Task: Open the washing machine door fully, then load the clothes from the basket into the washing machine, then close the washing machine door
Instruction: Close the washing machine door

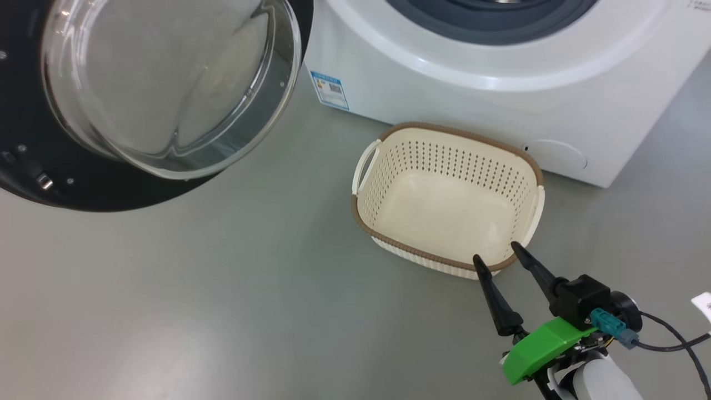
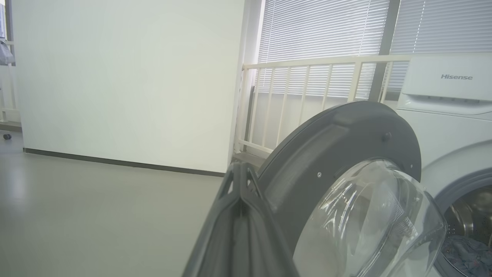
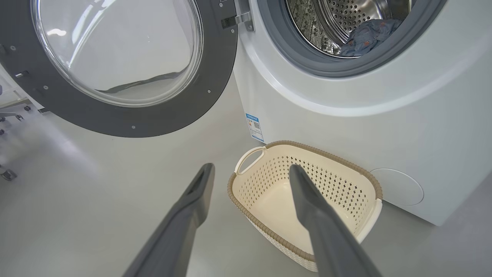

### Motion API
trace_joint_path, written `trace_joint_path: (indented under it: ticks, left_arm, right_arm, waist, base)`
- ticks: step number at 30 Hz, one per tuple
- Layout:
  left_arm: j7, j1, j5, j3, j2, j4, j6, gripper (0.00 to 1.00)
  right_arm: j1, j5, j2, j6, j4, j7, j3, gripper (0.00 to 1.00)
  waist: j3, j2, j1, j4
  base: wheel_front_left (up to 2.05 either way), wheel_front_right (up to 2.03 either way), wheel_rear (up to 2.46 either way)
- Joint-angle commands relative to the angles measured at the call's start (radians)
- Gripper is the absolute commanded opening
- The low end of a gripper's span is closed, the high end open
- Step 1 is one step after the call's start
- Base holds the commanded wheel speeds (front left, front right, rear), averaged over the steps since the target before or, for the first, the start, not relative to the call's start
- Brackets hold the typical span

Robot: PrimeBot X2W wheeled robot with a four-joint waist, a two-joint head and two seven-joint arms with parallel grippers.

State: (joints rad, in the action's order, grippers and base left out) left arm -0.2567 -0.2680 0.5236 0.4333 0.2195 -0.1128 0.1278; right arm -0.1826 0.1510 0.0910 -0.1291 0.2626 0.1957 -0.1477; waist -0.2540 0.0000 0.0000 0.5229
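Hovering spread and empty over the basket's [image 1: 444, 130] near rim, the right gripper [image 1: 495, 251] faces the clothes [image 3: 365, 36] inside the washing machine [image 1: 472, 89], the left gripper [image 2: 240, 167] pinched together empty beside the open washing machine door [image 1: 33, 183].

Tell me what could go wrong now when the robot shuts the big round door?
The clothes lie low in the drum, near the grey seal of the washing machine. A loose edge might get pinched as the washing machine door swings shut. The left gripper has its fingers shut close by the door and could slip on the smooth glass bowl. The right gripper hangs open over the rim of the basket and might bump it.
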Motion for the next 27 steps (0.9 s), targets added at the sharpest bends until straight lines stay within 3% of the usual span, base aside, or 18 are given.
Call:
trace_joint_path:
  ticks: [1,7,10,19,27]
  left_arm:
    - [-0.005,-0.036,0.011,0.036,0.064,0.007,0.002,0.00]
    - [-0.005,-0.191,0.076,0.067,0.201,-0.166,0.003,0.00]
    - [-0.003,-0.298,0.181,0.068,0.264,-0.337,0.003,0.00]
    - [0.108,-0.531,0.499,0.120,0.372,-0.718,0.003,0.00]
    - [0.261,-0.635,0.703,0.212,0.442,-0.917,0.003,0.00]
  right_arm:
    - [-0.008,-0.014,-0.007,-0.002,-0.032,-0.002,-0.022,1.00]
    - [-0.010,-0.050,0.013,-0.002,-0.117,-0.053,-0.008,1.00]
    - [-0.008,-0.061,0.026,-0.002,-0.157,-0.075,0.001,1.00]
    - [-0.011,-0.069,0.040,-0.002,-0.210,-0.104,-0.008,1.00]
    - [-0.013,-0.076,0.044,-0.002,-0.226,-0.111,-0.017,1.00]
  waist:
    - [-0.049,0.0000,0.0000,0.004]
    - [-0.127,0.0000,0.0000,-0.015]
    - [-0.162,0.0000,0.0000,-0.029]
    - [-0.195,0.0000,0.0000,-0.064]
    - [-0.203,0.0000,0.0000,-0.097]
  base:
    - [0.00,0.00,0.00]
    - [0.00,0.00,0.00]
    - [0.00,0.00,0.00]
    - [0.00,0.00,0.00]
    - [0.00,0.00,0.00]
